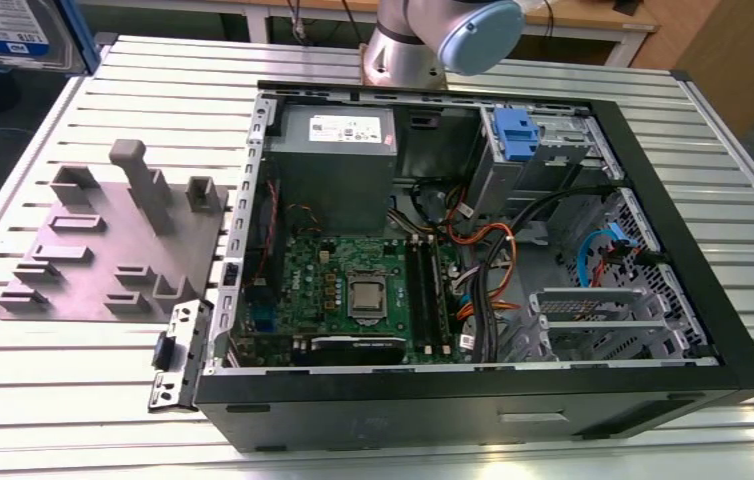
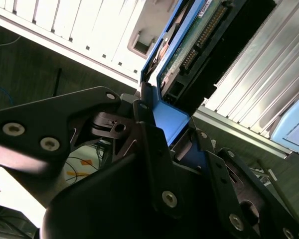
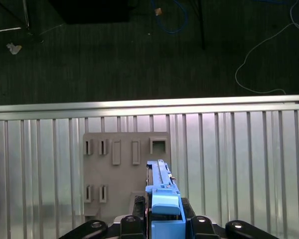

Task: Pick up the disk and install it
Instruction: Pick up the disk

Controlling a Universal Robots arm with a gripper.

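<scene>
Slatted aluminium worktop [image 1: 57, 400] carries an open computer case [image 1: 700, 300] holding a motherboard [image 1: 350, 290], grey power supply [image 1: 334, 150] and cables [image 1: 484, 250]. A grey holder plate [image 1: 104, 250] sits just beside it. In the first wrist view the claw [image 3: 164, 221] pinches the disk [image 3: 162, 191] edge-on above that plate. The second wrist view adds its connector edge [image 2: 197, 42]. The exterior view shows its label [image 1: 10, 35].

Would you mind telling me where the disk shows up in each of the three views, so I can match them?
Exterior view: the disk sits in the top corner on the exterior view's left.
First wrist view: the disk stands edge-on in the gripper, the grey plate behind it.
Second wrist view: the disk shows its circuit-board side.
Shared landmark: the slatted table.
</scene>
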